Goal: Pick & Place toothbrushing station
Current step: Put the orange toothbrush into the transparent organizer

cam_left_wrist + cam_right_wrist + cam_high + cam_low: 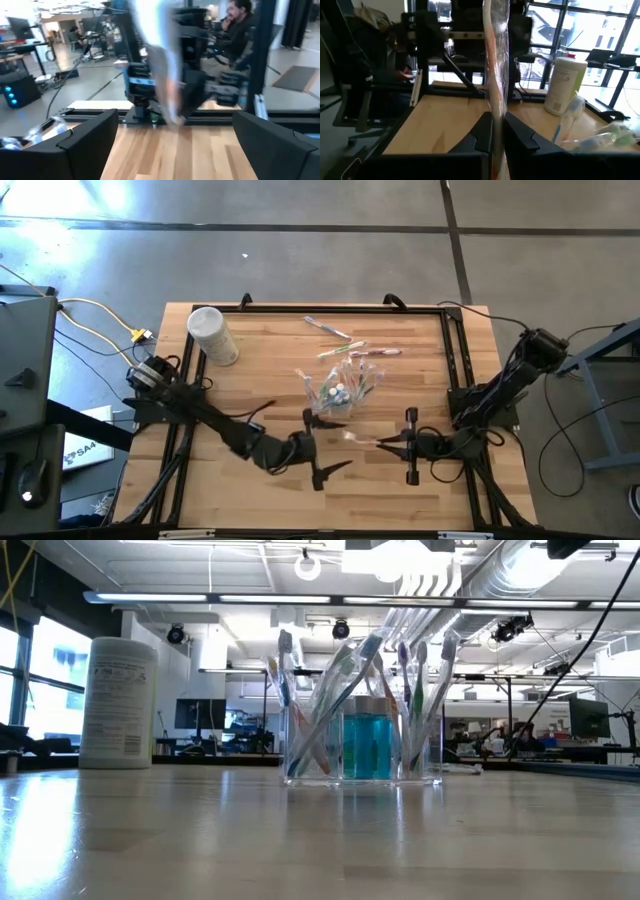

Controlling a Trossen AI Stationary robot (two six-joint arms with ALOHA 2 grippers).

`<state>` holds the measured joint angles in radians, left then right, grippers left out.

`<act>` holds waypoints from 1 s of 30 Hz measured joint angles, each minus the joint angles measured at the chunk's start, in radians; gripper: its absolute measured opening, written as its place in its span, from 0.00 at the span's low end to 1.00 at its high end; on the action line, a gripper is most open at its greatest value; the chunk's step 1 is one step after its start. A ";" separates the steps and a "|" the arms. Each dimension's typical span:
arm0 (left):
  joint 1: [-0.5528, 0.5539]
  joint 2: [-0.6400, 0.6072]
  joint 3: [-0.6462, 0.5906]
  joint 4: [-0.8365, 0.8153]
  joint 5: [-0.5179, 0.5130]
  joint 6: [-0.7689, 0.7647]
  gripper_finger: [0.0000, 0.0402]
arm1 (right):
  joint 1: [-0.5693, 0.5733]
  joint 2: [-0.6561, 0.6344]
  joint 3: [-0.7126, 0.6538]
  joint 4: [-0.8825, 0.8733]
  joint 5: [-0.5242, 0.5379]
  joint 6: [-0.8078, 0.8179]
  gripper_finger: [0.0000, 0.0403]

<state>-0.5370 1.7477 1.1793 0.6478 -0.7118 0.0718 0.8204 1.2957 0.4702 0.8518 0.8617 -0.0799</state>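
The left claw [322, 448] gapes wide, holding nothing. Just beyond both claws stands the clear holder [338, 393], full of brushes. The right claw [409, 445] pinches a wrapped toothbrush [360, 438]; a loose pinch could drop it short of the holder.

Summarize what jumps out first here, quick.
The clear toothbrushing station stands mid-table, bristling with toothbrushes around a blue bottle. Just in front of it, the right gripper is shut on a wrapped toothbrush, facing the open left gripper. A white tub stands at the far left corner, and loose toothbrushes lie along the far edge.
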 joint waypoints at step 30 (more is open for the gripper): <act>0.187 0.007 0.000 0.046 0.365 -0.232 0.96 | -0.011 0.005 0.000 -0.047 0.002 0.085 0.04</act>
<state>-0.3504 1.7550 1.1793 0.6942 -0.3470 -0.1599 0.8097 1.3006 0.4702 0.8053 0.8639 0.0051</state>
